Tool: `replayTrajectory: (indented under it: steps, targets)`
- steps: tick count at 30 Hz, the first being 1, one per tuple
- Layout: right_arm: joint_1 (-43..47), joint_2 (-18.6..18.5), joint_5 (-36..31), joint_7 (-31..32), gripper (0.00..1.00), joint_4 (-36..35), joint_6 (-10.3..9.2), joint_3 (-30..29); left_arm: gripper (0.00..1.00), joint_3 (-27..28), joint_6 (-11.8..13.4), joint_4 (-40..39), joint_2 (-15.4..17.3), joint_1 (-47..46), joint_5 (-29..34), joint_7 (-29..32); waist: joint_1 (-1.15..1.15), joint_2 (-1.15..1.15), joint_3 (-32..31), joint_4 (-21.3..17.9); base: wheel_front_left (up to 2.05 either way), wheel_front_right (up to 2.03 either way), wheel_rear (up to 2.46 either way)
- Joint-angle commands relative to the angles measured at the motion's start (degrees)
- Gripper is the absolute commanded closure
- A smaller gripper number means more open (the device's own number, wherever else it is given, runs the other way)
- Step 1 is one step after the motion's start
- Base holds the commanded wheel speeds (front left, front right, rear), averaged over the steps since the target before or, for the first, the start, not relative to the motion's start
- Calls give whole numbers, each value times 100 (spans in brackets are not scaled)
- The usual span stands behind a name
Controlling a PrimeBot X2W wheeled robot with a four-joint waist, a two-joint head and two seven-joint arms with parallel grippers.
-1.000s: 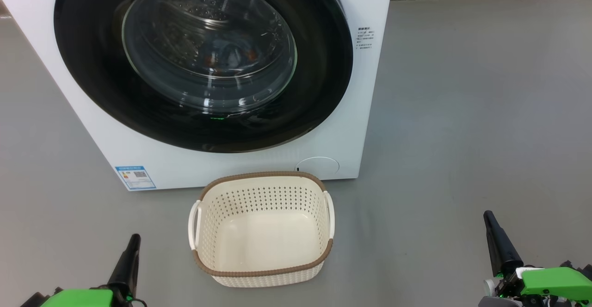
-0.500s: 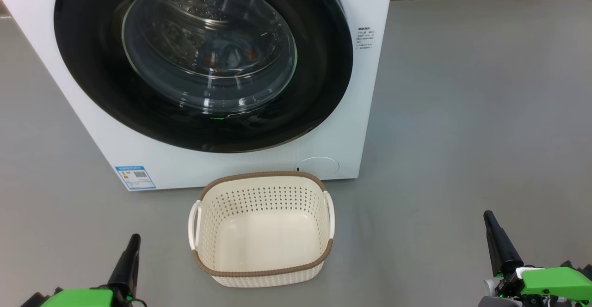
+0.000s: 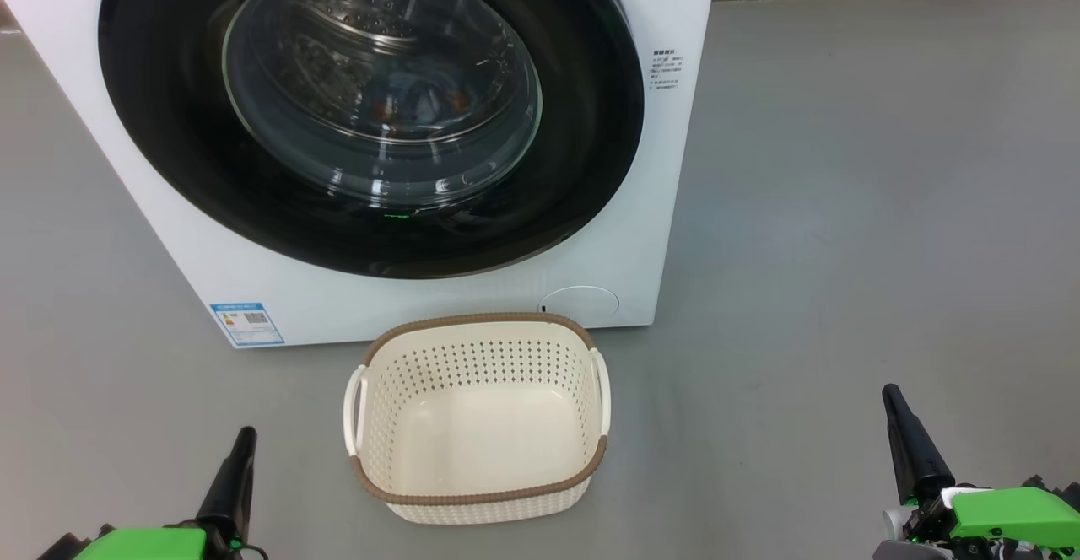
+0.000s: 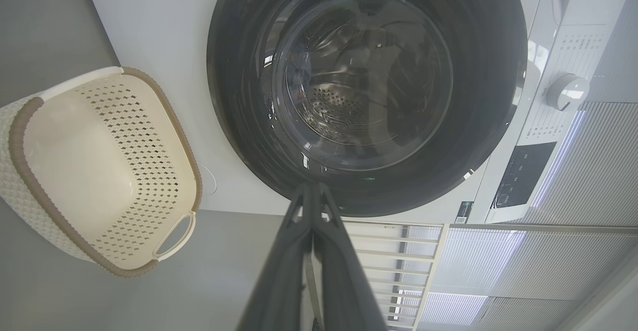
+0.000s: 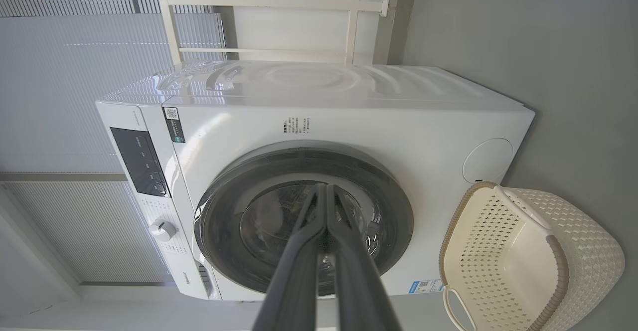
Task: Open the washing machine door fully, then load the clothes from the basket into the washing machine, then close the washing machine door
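The white washing machine (image 3: 666, 206) stands ahead with its washing machine door (image 3: 169, 164) closed flat against the front. Through the clear glass bowl I make out the clothes (image 3: 418, 100), a bluish piece with orange spots, lying inside the drum. On the floor before the machine sits the cream basket (image 3: 477, 492), with nothing in it. My left gripper (image 3: 245, 435) rests shut at the lower left, and my right gripper (image 3: 888, 393) rests shut at the lower right, both well back from the basket. Machine (image 4: 164, 32) (image 5: 349, 116), door (image 4: 234, 96) (image 5: 219, 231) and basket (image 4: 30, 121) (image 5: 588, 251) appear sideways in both wrist views.
Grey floor (image 3: 844, 206) spreads wide to the right of the machine. A control panel with a round knob (image 4: 565, 91) runs along the machine's top front. Slatted blinds (image 5: 75, 47) and a white rail frame stand behind the machine.
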Motion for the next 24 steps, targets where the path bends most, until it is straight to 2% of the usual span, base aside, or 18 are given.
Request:
replayTrajectory:
  steps: [1,24]
  targets:
    - [-237,-26,24,48,100,-144,10,129,100,202,-41,-115,106,-239,-44,40,0,0,0,0,0,0,0]
    - [-237,-26,25,47,100,-144,10,130,100,203,-41,-115,105,-239,-44,40,0,0,0,0,0,0,0]
